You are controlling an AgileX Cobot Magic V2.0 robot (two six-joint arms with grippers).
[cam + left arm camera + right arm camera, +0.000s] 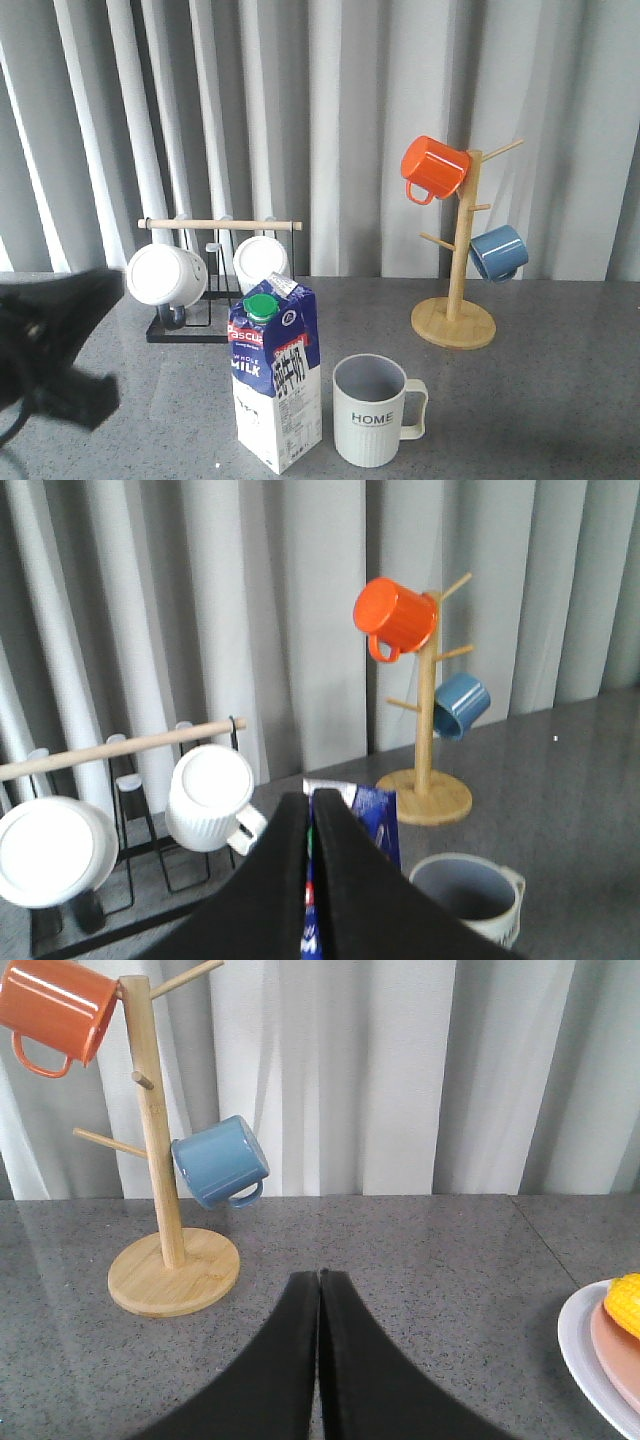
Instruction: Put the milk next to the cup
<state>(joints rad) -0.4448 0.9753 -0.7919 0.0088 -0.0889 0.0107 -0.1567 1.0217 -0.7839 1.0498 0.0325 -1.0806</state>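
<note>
milk (275,385): standing upright on the grey table (540,400), green cap up, just beside the cup (372,412) on its left as the front camera sees it; a narrow gap is showing between them, so I am judging the placing as done
cup: sitting upright and empty, "HOME" facing the front camera, handle pointing away from the milk, which is keeping the carton side clear
left gripper (312,825): my fingers are pressed together with only a thin seam between them, holding nothing; in the left wrist view the carton top is peeking out behind the tips, so I am looking over the milk, not gripping it
left arm (50,345): showing as a dark blur at the left edge of the front view, well apart from the carton, which is standing on its own
right gripper (318,1305): my fingers are together here too, empty, hanging over bare table near the wooden mug tree (165,1230); this side is staying out of the job
orange mug (433,168) and blue mug (498,252): hanging on the tree's pegs, behind and to the right of the cup, not part of the task
white mugs (166,275): two hanging on the black rack (200,318) behind the milk
risk: I am judging the tall carton easy to tip if my left arm is swinging back across it
</note>
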